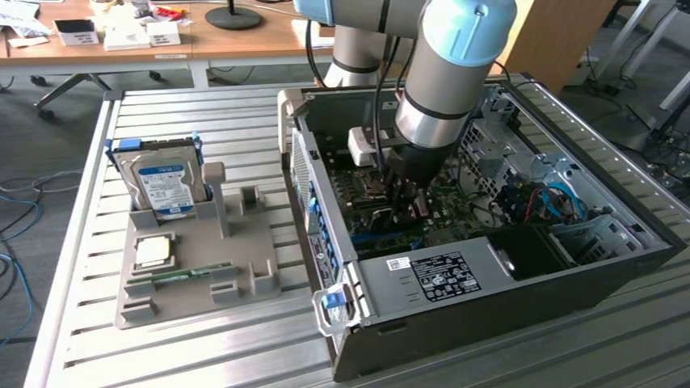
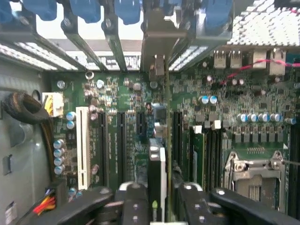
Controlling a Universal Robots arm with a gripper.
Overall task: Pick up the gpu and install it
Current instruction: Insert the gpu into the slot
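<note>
The gripper (image 1: pixel 408 202) reaches down inside the open computer case (image 1: pixel 603 267), directly over the motherboard (image 2: pixel 140 117). In the wrist view its fingers (image 2: pixel 136 204) pinch the gpu (image 2: pixel 159 168) edge-on between them, the card standing upright over the slots (whether it is fully seated I cannot tell). On the table (image 1: pixel 216 356), at nine o'clock from the case, a grey holder (image 1: pixel 199 279) carries the hard drive (image 1: pixel 164 184).
</note>
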